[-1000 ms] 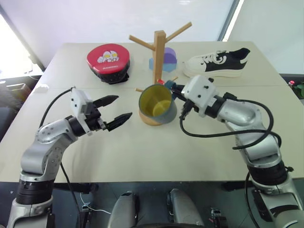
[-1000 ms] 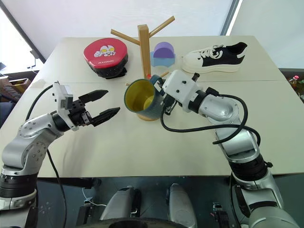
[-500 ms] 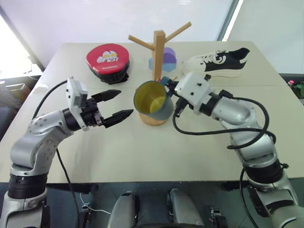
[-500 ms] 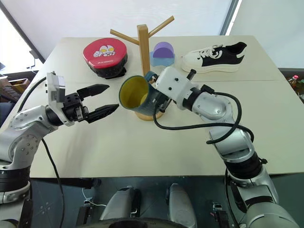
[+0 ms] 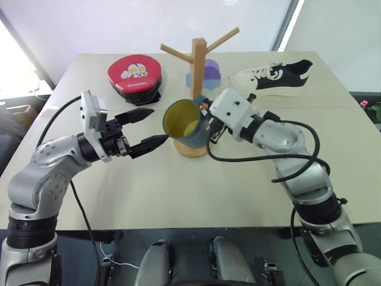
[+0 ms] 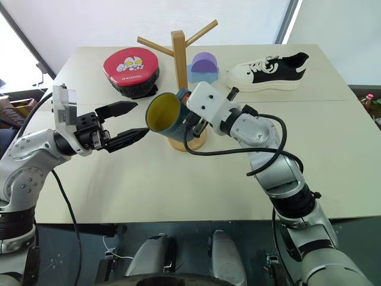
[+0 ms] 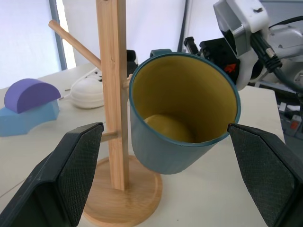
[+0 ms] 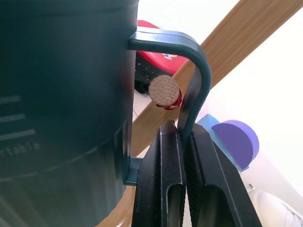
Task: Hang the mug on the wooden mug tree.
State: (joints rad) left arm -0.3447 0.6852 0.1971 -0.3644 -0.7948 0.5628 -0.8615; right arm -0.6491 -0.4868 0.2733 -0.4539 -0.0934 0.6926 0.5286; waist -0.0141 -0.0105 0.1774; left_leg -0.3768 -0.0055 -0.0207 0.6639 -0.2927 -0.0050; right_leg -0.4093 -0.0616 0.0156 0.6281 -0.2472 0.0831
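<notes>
The right arm reached forward and inward over the table (image 5: 178,196), its wrist bent so the right tool (image 8: 187,142) pointed roughly level toward the wooden mug tree (image 5: 199,65). Its two black fingers (image 8: 163,189) were pressed narrow on the loop handle of the mug (image 5: 186,124), holding it off the table and tipped on its side, the yellow inside facing the left arm. The mug hung just in front of the tree's post, above the round base. In the right wrist view a peg end with a red mark (image 8: 164,91) sat inside the handle loop; whether it touched the handle could not be told.

The left arm was bent at the elbow, and its left tool (image 5: 146,128) pointed level toward the mug's mouth with the fingers (image 7: 75,165) spread wide on either side of it, one fingertip at or almost at the rim, and holding nothing.

Faint pale lettering showed on the mug's dark wall in the right wrist view, cut off at the edge but readable as 'rtable'. A red round case (image 5: 136,74) carried a cartoon figure and a small line of print that could not be read.

Behind the tree stood a purple and blue block (image 6: 204,65) and a black and white sneaker (image 5: 272,78), both well apart from the mug. The near half of the table lay bare up to its front edge.
</notes>
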